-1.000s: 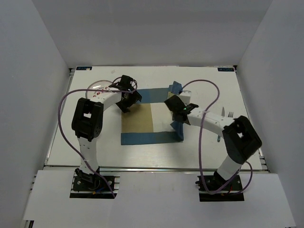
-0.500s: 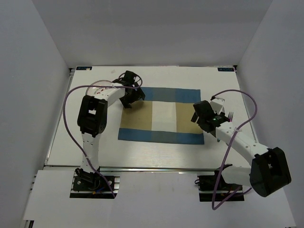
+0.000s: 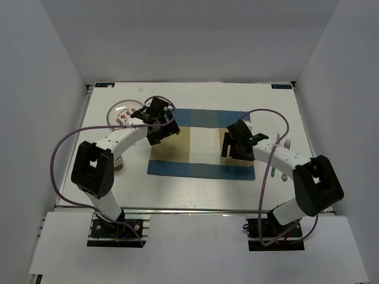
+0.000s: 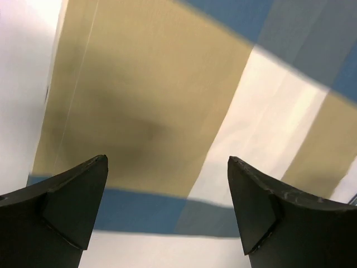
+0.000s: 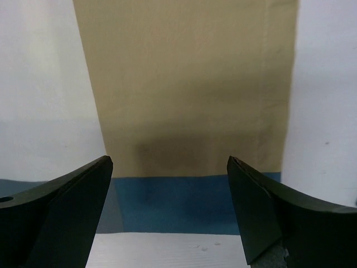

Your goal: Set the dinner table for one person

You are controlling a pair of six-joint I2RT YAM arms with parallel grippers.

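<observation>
A blue, tan and white checked placemat [image 3: 201, 145] lies spread flat in the middle of the white dinner table [image 3: 195, 192]. My left gripper [image 3: 159, 127] hovers over the mat's left tan band. In the left wrist view that gripper [image 4: 167, 162] is open, with only the cloth [image 4: 145, 84] below it. My right gripper [image 3: 232, 143] hangs over the mat's right tan band. Its wrist view shows the right gripper [image 5: 169, 159] open and empty above the tan and blue cloth [image 5: 189, 84], near the mat's front edge.
A clear glass plate [image 3: 124, 112] with a red pattern sits at the back left. A fork [image 3: 286, 143] lies right of the mat, with another utensil [image 3: 273, 171] partly under the right arm. A small round thing [image 3: 119, 164] shows beneath the left arm. White walls enclose the table.
The right gripper opened and let go of the folded-over placemat, which now lies flat. The right arm swung out right, then back over the mat. The left arm's elbow shifted left.
</observation>
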